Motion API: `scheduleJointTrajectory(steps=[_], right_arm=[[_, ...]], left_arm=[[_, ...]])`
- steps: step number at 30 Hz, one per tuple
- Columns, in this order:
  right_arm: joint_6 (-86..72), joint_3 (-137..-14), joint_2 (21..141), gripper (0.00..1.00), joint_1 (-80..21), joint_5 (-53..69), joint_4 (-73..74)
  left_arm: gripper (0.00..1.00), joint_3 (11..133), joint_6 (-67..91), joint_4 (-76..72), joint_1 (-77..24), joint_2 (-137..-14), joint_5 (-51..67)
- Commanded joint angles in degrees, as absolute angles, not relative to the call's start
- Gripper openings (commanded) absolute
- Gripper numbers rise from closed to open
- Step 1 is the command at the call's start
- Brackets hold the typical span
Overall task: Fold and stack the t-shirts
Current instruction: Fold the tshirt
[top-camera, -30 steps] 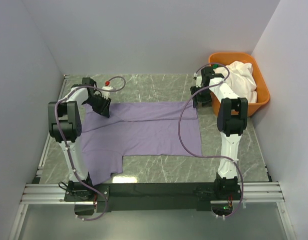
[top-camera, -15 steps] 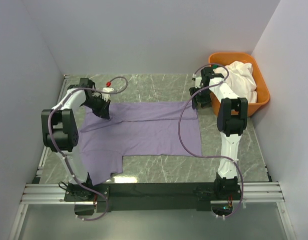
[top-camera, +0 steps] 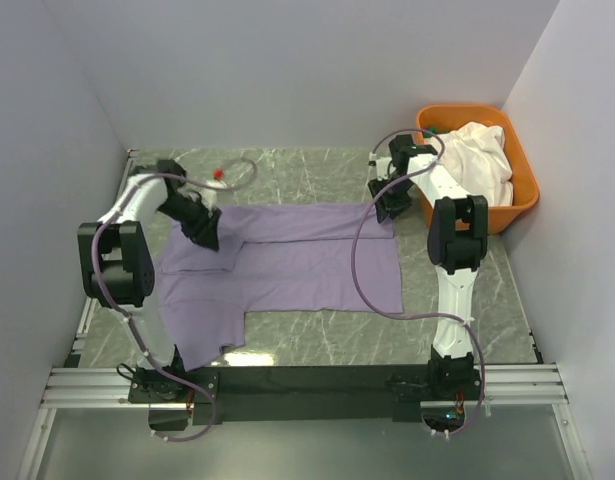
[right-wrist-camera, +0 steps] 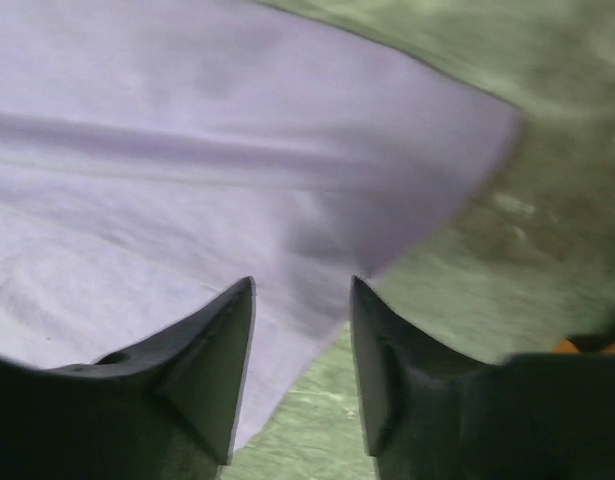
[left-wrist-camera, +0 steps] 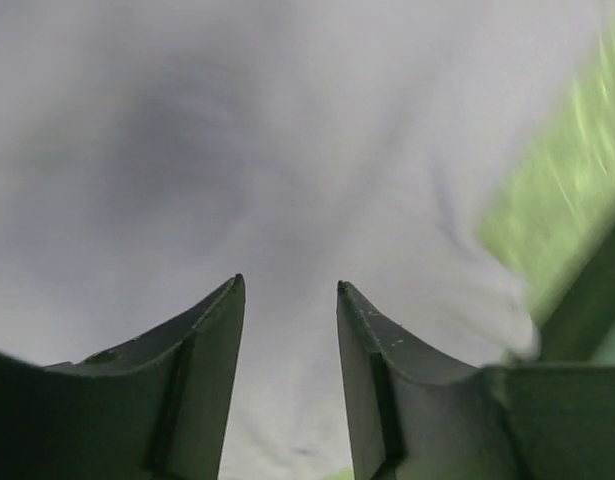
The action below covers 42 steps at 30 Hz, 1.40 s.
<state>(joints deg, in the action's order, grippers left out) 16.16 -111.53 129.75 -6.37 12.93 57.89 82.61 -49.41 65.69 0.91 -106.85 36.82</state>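
A lavender t-shirt (top-camera: pixel 307 262) lies spread on the marble table (top-camera: pixel 387 335), its far strip folded toward me. My left gripper (top-camera: pixel 206 232) hangs low over the shirt's far left shoulder. In its wrist view the jaws (left-wrist-camera: pixel 287 285) stand open with lavender cloth (left-wrist-camera: pixel 287 150) beneath them. My right gripper (top-camera: pixel 387 204) is at the shirt's far right corner. Its jaws (right-wrist-camera: pixel 302 285) are open and straddle the cloth's edge (right-wrist-camera: pixel 187 150), with nothing gripped. A white t-shirt (top-camera: pixel 482 160) is bunched in the orange tub (top-camera: pixel 525 190).
The tub stands at the far right, just beyond the right arm. White walls close in on the left, back and right. A small red-and-white piece (top-camera: pixel 218 174) sits by the left arm's cable. Bare marble (right-wrist-camera: pixel 507 230) shows past the shirt's corner.
The left gripper opened wider and rose over the shirt's shoulder. The right gripper shifted left over the shirt's corner, its jaws a little narrower.
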Motion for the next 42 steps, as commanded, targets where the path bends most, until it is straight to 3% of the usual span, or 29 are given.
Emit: scheduleJointTrajectory(steps=[1, 5, 15, 28, 34, 42], right_arm=[[18.37, -113.47, 125.68, 0.49, -10.19, 11.35, 58.72], [18.72, -115.12, 128.49, 0.40, -13.62, 6.08, 57.57], [20.56, -122.78, 138.60, 0.29, -14.76, -4.21, 57.13], [29.00, -135.52, 147.83, 0.26, -15.82, -15.29, 50.63], [30.67, -133.43, 145.21, 0.27, -15.82, -20.04, 40.71], [26.72, -123.59, 130.18, 0.31, -16.87, -8.62, 48.33]], left_arm=[[0.47, 91.57, -39.88, 56.49, 5.35, -107.57, 40.97], [0.44, 93.60, -30.07, 46.00, 7.03, -113.01, 32.71], [0.36, 99.40, -21.80, 40.08, 10.46, -124.36, 25.23], [0.39, 116.27, -16.88, 39.38, 11.60, -137.98, 21.10], [0.45, 118.22, -14.15, 36.74, 12.56, -135.37, 22.93], [0.48, 102.85, -19.24, 34.54, 13.36, -119.72, 27.59]])
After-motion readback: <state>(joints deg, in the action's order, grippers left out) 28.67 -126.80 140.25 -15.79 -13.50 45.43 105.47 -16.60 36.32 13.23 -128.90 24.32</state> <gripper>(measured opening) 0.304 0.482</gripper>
